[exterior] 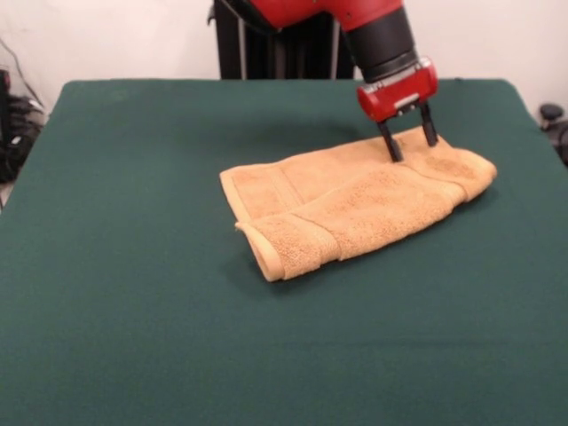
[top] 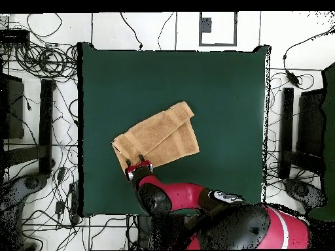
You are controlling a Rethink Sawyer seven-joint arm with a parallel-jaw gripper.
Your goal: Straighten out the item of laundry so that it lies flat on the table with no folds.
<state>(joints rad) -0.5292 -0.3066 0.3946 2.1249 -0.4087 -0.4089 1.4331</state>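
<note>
front view: the towel (exterior: 355, 209), orange-tan looped terry, lies folded over itself on the dark green felt table (exterior: 133, 337), a little right of centre. a flat woven band crosses near its hemmed left end, and the upper layer curls into a thick rolled edge at the front. the red-and-black arm drops in from above; the gripper (exterior: 410, 142) has two thin black fingers spread apart, tips touching the towel's far right corner, nothing pinched between them. no label or writing shows.

overhead view: the towel (top: 160, 136) is a slanted, doubled oblong mid-table. the gripper (top: 135, 161) sits at its lower-left corner.
</note>
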